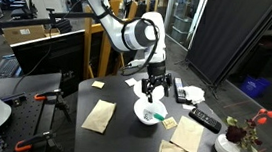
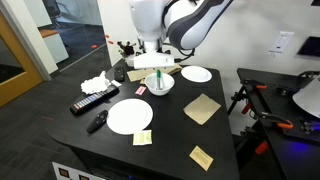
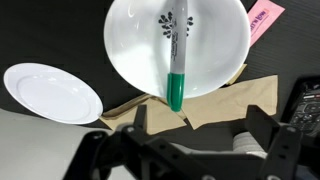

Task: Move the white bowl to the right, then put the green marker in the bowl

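The white bowl [image 3: 130, 40] with a dark pattern in its centre sits on the black table, seen in both exterior views [image 1: 143, 110] [image 2: 154, 88]. The green marker [image 3: 175, 75] lies in the bowl, its dark green end leaning over the near rim. It shows as a small green streak in both exterior views [image 1: 153, 115] [image 2: 163, 80]. My gripper [image 3: 200, 125] hangs open and empty just above the bowl [image 1: 153, 86] [image 2: 160, 63]. The fingers stand apart on either side and do not touch the marker.
A plain white plate [image 3: 50, 92] lies beside the bowl, and a larger one sits nearer the table front [image 2: 130, 115]. Brown paper napkins [image 3: 225, 100] lie around the bowl. Black remotes [image 1: 204, 119] [image 2: 92, 101] and a flower vase [image 1: 230, 143] stand on the table.
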`<action>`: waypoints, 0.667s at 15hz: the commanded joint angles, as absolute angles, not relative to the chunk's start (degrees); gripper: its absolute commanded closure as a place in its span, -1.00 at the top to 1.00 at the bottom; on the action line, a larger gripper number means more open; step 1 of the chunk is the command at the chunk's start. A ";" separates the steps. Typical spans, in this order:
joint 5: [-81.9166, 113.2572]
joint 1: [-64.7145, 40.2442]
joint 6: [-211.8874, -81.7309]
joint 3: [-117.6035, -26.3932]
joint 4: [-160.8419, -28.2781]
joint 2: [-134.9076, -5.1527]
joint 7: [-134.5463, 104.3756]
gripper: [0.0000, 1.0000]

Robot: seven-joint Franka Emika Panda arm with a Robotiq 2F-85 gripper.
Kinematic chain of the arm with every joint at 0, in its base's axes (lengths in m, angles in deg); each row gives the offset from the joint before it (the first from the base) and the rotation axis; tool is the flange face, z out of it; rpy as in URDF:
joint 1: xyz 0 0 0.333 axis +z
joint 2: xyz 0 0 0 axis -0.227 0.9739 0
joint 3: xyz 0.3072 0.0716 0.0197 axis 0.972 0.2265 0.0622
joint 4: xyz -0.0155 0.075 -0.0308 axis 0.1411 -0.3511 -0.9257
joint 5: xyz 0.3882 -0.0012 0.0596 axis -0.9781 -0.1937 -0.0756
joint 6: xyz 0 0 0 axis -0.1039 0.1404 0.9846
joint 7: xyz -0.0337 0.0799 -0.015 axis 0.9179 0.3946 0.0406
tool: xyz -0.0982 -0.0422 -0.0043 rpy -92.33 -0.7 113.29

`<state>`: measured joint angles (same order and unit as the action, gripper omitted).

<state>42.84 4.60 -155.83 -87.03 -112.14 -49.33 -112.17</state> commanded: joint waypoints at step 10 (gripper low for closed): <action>45.74 1.23 -150.70 -79.27 -129.03 -76.65 -110.55 1.00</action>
